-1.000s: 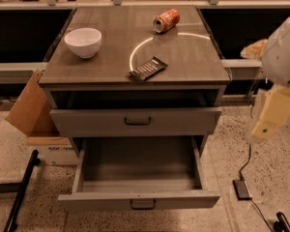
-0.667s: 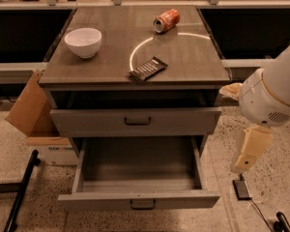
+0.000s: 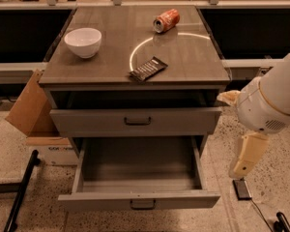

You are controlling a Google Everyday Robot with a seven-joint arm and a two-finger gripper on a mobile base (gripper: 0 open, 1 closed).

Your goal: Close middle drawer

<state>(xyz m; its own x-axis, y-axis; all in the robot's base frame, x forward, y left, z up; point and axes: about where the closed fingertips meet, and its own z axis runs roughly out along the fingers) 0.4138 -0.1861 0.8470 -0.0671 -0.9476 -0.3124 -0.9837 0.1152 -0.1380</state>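
Three things on the cabinet top: white bowl [image 3: 83,41], tipped soda can [image 3: 166,20], dark snack packet [image 3: 148,68]. The middle drawer [image 3: 140,200] is pulled way out, and the gripper [image 3: 244,161] hangs just right of it. The gripper is open.

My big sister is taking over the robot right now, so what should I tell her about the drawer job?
Gripper: hangs pointing down, to the right of the cabinet, beside the open drawer's right front corner and clear of it.
Middle drawer: pulled far out, empty inside, handle at the front centre.
Done: nothing yet; the drawer is wide open.
Left: bring the gripper round to the drawer front and push it in until it sits flush.
The white bowl, can and dark packet on top need no touching.
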